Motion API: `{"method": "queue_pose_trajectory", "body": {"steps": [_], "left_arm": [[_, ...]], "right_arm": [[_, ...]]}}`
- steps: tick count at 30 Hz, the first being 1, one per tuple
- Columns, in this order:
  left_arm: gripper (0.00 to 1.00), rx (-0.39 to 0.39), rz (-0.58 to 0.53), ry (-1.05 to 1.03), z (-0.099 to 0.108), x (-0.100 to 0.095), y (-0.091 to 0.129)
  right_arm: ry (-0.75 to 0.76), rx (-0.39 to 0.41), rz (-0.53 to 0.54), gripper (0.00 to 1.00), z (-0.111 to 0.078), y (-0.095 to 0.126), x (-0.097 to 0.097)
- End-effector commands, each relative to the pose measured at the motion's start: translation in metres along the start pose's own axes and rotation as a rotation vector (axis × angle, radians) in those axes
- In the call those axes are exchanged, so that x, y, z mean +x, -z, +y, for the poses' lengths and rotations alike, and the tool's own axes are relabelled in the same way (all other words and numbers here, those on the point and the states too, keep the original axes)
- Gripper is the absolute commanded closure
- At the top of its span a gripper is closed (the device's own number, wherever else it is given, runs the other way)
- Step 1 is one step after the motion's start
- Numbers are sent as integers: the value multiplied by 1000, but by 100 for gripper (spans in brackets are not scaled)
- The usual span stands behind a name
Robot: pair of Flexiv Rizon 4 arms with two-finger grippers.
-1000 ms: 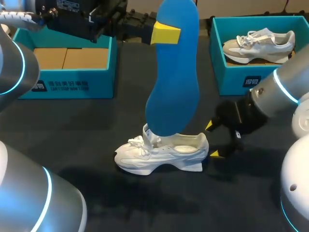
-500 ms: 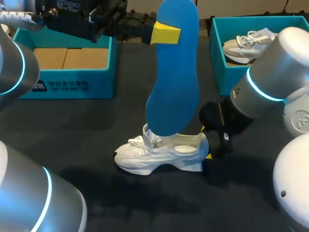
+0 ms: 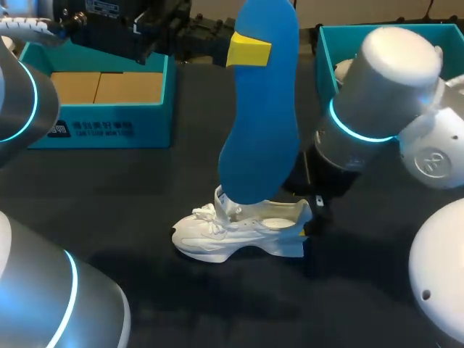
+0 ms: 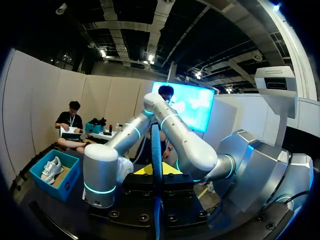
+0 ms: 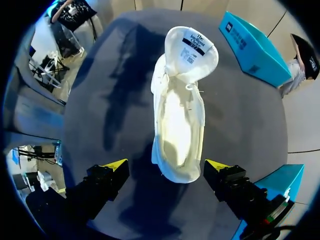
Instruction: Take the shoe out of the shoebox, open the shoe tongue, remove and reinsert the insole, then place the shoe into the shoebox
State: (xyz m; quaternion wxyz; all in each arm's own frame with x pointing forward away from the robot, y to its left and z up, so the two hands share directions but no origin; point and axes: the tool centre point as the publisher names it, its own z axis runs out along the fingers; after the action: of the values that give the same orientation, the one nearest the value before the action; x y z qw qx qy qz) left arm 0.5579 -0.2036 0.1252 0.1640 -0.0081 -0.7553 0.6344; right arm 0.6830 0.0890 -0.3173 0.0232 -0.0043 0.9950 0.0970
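- A white shoe [image 3: 239, 232] is seen with its tongue opened.
- A blue insole [image 3: 261, 130] is grasped upright by the left claw [image 3: 249, 49], at the shoe's 12 o'clock.
- The right claw [image 5: 165, 166] is held released, astride the heel.

White print on the shoebox [image 3: 90, 129] and the tongue label [image 5: 192, 42] is illegible.

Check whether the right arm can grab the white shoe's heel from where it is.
Probably yes: the open right tool sits either side of the heel of the white shoe, with nothing else between.
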Motion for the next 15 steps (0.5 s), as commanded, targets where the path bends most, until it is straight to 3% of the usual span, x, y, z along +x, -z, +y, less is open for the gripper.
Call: {"method": "queue_pose_trajectory", "body": {"steps": [1, 6, 15], "left_arm": [[100, 0, 1, -1, 1, -1, -1], [100, 0, 1, -1, 1, -1, -1], [100, 0, 1, -1, 1, -1, -1]], "right_arm": [[-8, 98, 4, 0, 5, -8, -2], [-11, 71, -3, 0, 3, -10, -1], [12, 68, -16, 0, 18, -5, -9]]}}
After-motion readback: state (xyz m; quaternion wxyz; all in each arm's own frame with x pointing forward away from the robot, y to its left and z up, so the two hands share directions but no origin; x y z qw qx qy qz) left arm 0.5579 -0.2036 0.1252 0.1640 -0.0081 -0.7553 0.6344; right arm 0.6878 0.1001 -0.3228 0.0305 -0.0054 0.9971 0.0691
